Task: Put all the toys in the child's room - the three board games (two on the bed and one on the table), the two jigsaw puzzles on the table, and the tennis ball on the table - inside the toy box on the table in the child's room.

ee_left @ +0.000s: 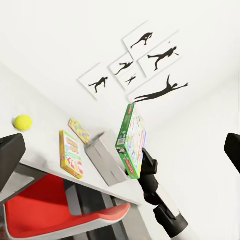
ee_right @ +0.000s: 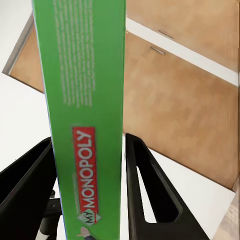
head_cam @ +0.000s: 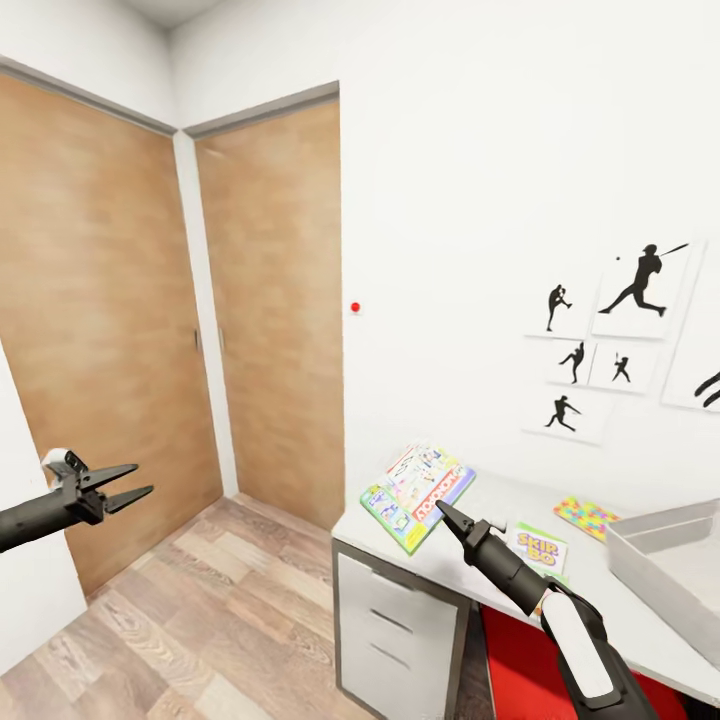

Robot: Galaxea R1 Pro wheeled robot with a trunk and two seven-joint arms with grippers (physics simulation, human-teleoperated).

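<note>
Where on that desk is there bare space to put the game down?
Bare patch: between the Skip-Bo box and the grey bin, in front of the puzzle. The bin looks empty as far as it shows. The desk corner sits under the Monopoly box that the right gripper holds.

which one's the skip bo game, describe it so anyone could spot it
Start at the pale desk under the baseball silhouette prints. The Skip Bo box lies flat on it, between the Monopoly box in the right gripper and the grey toy box. It alone is lettered SKIP BO.
</note>
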